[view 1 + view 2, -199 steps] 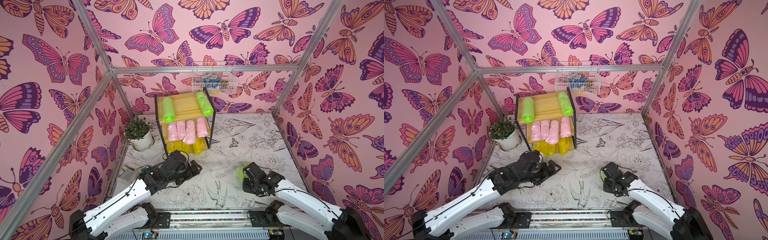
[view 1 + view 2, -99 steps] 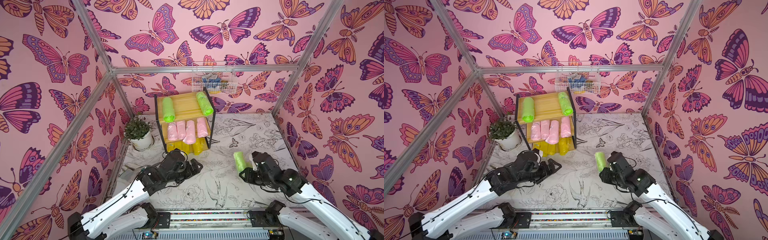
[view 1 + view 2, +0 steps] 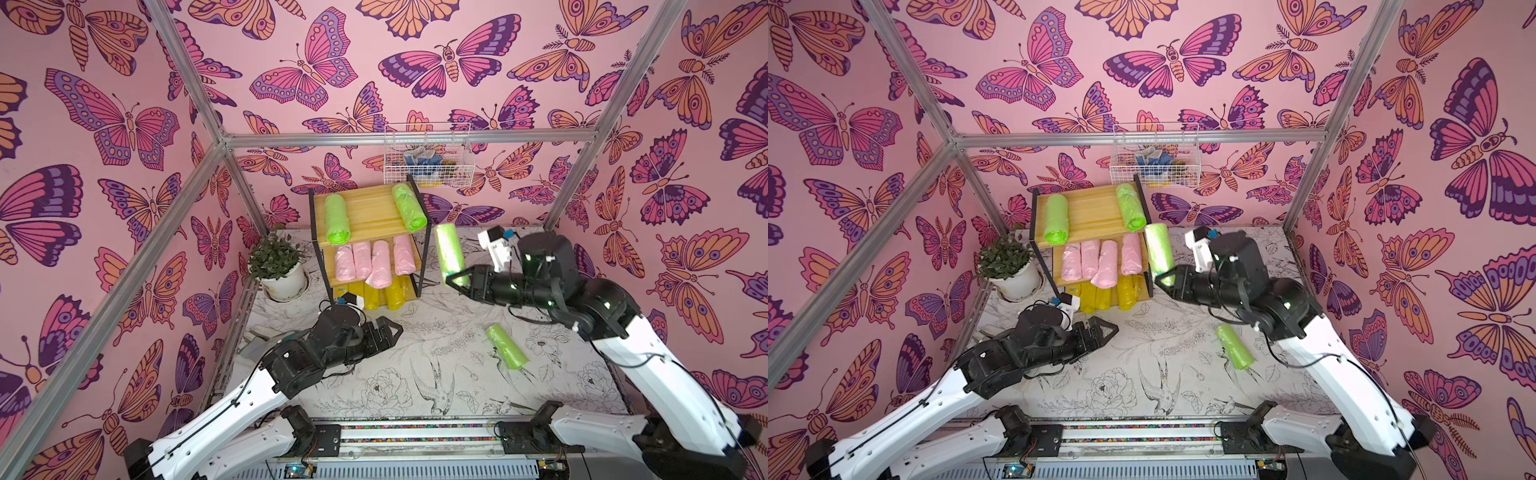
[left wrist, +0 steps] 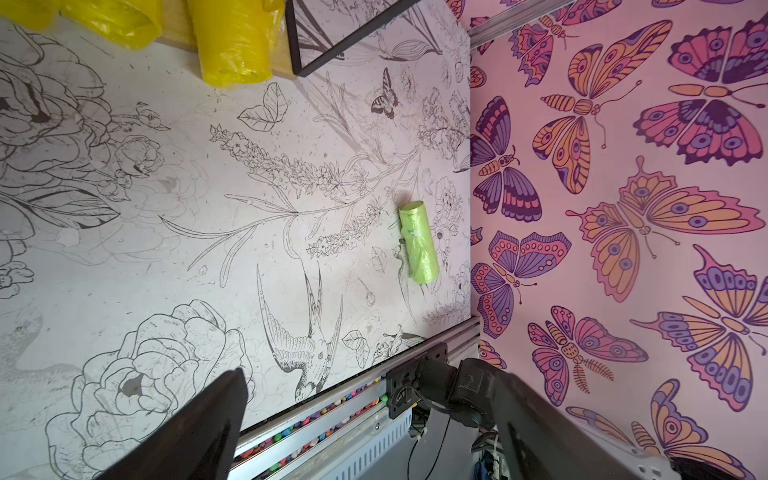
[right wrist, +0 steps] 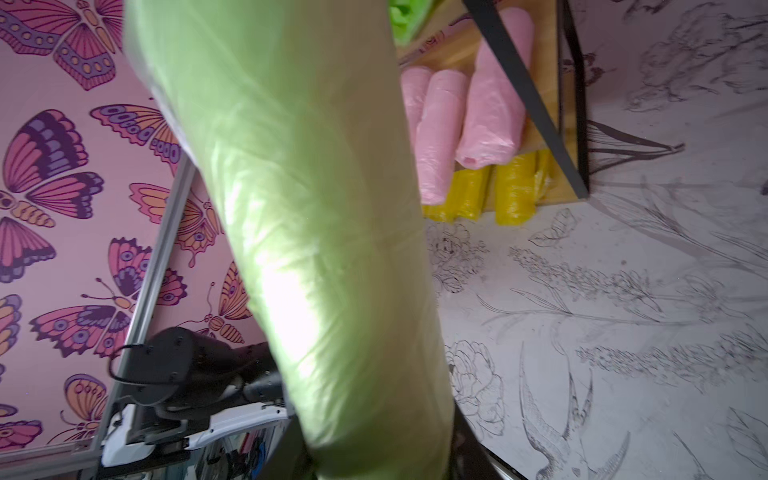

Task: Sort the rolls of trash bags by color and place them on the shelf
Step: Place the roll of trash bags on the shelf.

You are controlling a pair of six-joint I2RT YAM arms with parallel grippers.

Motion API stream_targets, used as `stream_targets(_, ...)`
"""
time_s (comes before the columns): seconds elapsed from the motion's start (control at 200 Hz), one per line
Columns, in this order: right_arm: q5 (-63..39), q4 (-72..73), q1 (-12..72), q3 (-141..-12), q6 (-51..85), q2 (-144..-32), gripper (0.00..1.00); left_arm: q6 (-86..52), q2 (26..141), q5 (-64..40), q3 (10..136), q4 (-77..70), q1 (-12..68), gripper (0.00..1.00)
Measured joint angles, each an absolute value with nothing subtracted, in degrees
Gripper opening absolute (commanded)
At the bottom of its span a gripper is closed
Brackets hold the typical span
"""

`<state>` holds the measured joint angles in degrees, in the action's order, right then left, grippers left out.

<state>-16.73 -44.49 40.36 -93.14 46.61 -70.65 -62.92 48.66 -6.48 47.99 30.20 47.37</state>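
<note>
Beside the shelf [image 3: 370, 212]: lime roll [image 3: 449, 253] aloft, placing step in hand.
Right hand [image 3: 456, 281] pinches its lower end, the rest jutting toward the top tier where two green rolls [image 3: 336, 220] lie. Left hand [image 3: 392, 332] spread, empty. Next, by my reckoning: clear the frame, lay it between them. Fourth green roll [image 3: 507, 347] lies on the desk [image 3: 415, 374].

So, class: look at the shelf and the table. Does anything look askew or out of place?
One pink roll on the middle level of the shelf lies tilted, jutting forward past its three neighbours. A green roll lies loose on the table, away from the shelf, while the right gripper holds a second green roll near the shelf.
</note>
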Motion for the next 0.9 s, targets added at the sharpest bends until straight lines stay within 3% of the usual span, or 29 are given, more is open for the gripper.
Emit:
stream_targets(0.626,-27.20,-38.46,41.01,-135.46,50.39,-109.80,0.00,-60.80,49.84,-7.60,48.18,31.81,47.37,0.97)
stream_targets(0.901,-28.64,-38.74,40.01,-137.43,52.42,-114.28,0.02,-60.62,47.44,-7.25,48.16,33.61,47.37,0.97)
